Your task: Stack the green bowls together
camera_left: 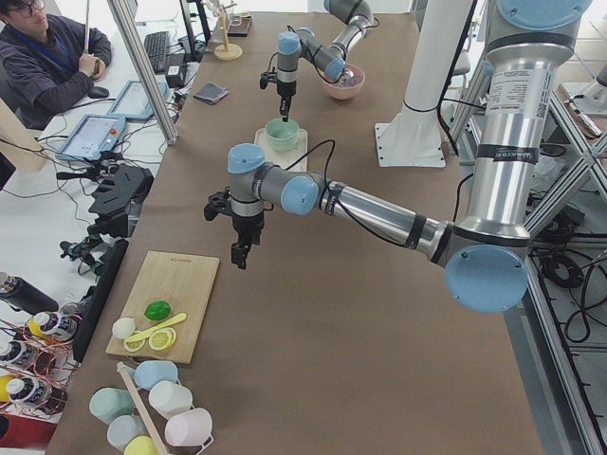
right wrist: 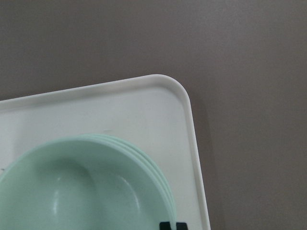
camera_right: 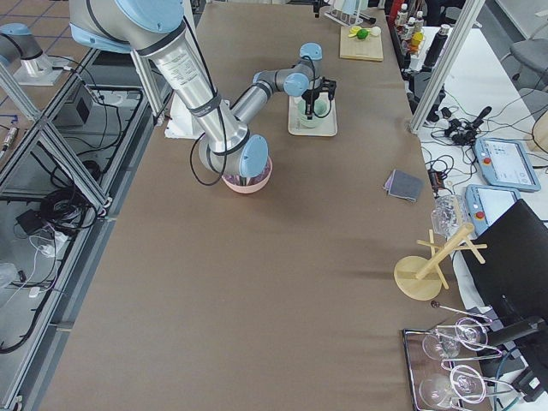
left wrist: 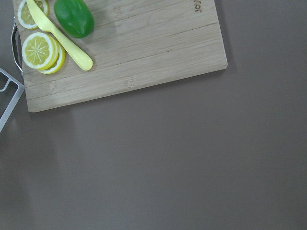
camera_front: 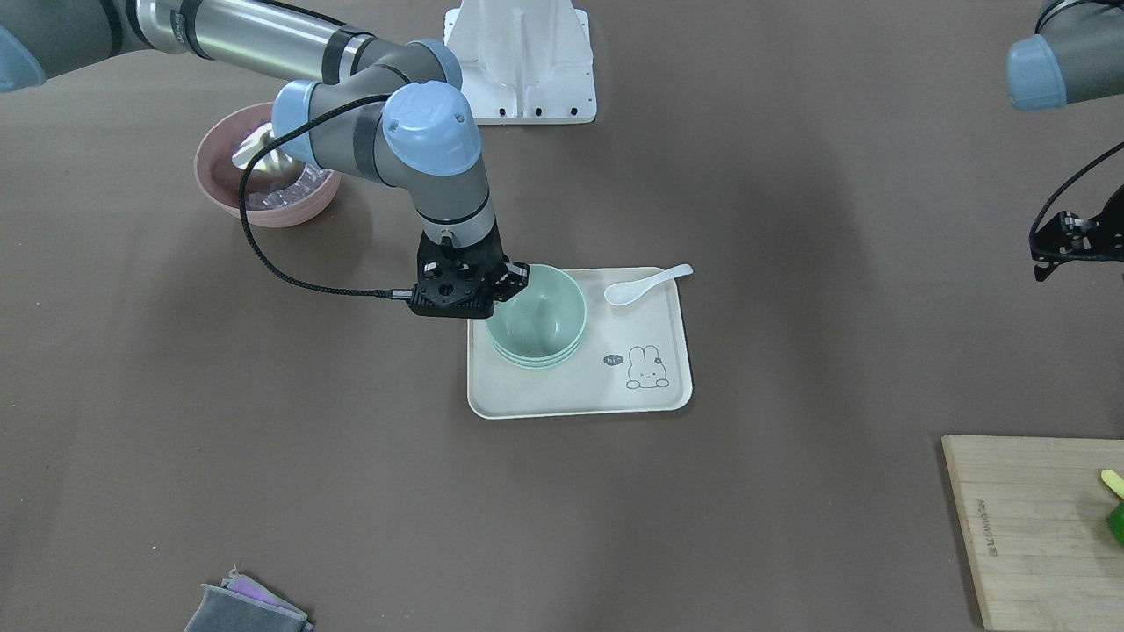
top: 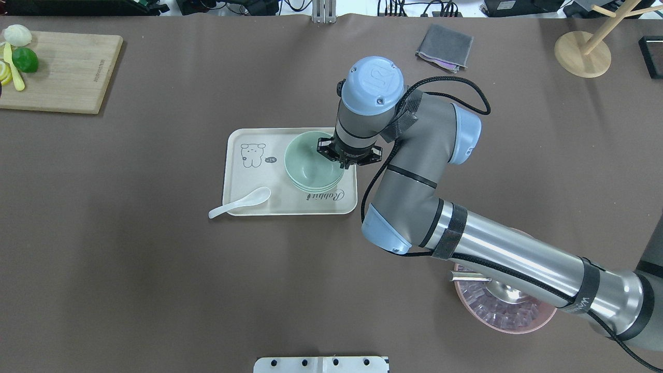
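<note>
right gripper (camera_front: 516,281) at rim of stacked green bowls (camera_front: 537,314); on tray (camera_front: 571,397) | grip state: closed on rim

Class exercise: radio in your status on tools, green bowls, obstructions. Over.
Right tool at the green bowls, top rim, gripping it. Left tool off to the side, empty, whether open or closed unclear. Bowls nested, three rims, on tray. Spoon beside them, not blocking.

tray (top: 290,206): "Rabbit", "hi~" | cutting board (top: 62,72): brand mark unreadable
</note>
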